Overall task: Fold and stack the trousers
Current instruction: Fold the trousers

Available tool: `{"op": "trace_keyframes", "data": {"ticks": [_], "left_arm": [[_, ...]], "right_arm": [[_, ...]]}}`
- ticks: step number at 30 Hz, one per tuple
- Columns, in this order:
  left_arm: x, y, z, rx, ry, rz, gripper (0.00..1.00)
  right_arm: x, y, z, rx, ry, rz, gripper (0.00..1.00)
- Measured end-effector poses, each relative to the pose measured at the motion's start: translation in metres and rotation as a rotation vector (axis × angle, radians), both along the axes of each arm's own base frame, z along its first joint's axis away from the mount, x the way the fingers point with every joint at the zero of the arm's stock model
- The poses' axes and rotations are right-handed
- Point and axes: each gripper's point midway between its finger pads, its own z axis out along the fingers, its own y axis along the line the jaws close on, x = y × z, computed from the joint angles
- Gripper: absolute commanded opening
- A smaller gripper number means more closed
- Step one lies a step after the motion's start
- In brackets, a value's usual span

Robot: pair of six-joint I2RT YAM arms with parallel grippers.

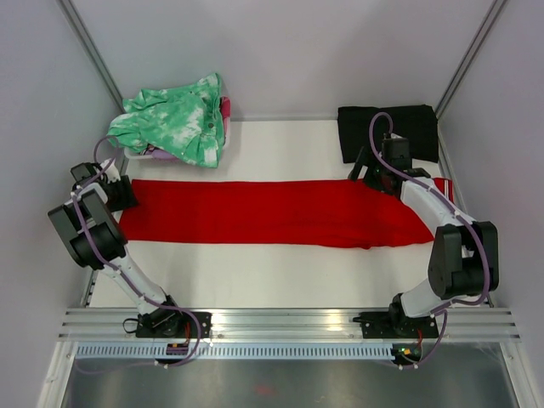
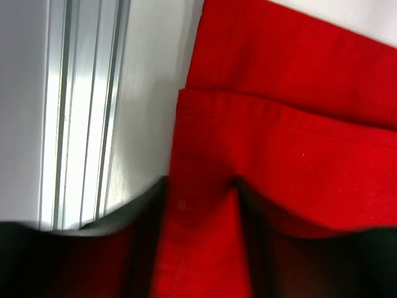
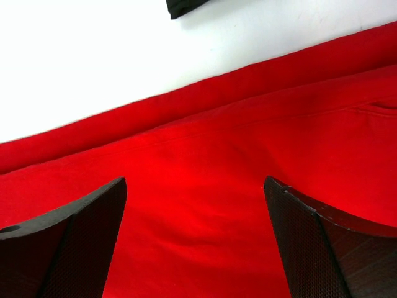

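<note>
Right gripper point(image 3: 195, 186) up close: black mesh fingers spread wide above the cloth, holding nothing. Bright red fabric trousers point(image 1: 272, 212) lie in one long band across mid-table, from the left edge to the right edge. Left gripper point(image 2: 200, 186) is closing on the hem end. This looks like the end-to-end fold, so that hem wants carrying rightwards, low and level. Green-and-white mottled garment point(image 1: 174, 119) sits in the far-left corner. Black folded cloth point(image 1: 387, 127) lies in the far-right corner, close by the right arm, so mind it.

The trousers point(image 1: 272, 212) are bright red and lie flat as one long band running left to right across the table point(image 1: 255, 272), one leg folded over the other. The stitched hems sit at the left end, slightly offset. The broader end reaches the right side, its near edge slanting.
</note>
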Motion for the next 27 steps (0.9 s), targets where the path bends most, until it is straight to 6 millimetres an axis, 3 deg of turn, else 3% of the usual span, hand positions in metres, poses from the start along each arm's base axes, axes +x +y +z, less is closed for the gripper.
{"op": "trace_keyframes", "data": {"ticks": [2, 9, 11, 14, 19, 22, 27], "left_arm": [[0.002, 0.0, -0.002, 0.004, 0.002, -0.006, 0.35], [0.004, -0.001, -0.002, -0.01, 0.028, -0.012, 0.17], [0.003, -0.003, -0.002, -0.022, 0.056, -0.01, 0.02], [0.002, -0.002, 0.001, -0.041, 0.106, 0.006, 0.02], [-0.008, -0.006, 0.017, -0.04, 0.144, 0.036, 0.02], [-0.017, -0.013, 0.049, -0.015, 0.091, 0.056, 0.02], [-0.021, -0.04, 0.148, 0.002, -0.144, 0.078, 0.02]], "right_arm": [[0.0, -0.001, 0.004, 0.0, -0.01, -0.012, 0.98], [-0.01, -0.001, 0.006, 0.026, -0.021, -0.04, 0.98], [-0.014, 0.003, 0.0, 0.025, -0.008, -0.03, 0.98], [-0.021, 0.022, -0.004, 0.018, 0.002, 0.025, 0.98], [-0.039, 0.083, -0.008, 0.021, -0.008, 0.191, 0.98], [-0.052, 0.108, -0.015, 0.027, -0.005, 0.265, 0.98], [-0.062, 0.134, -0.017, 0.046, -0.019, 0.333, 0.98]]}}
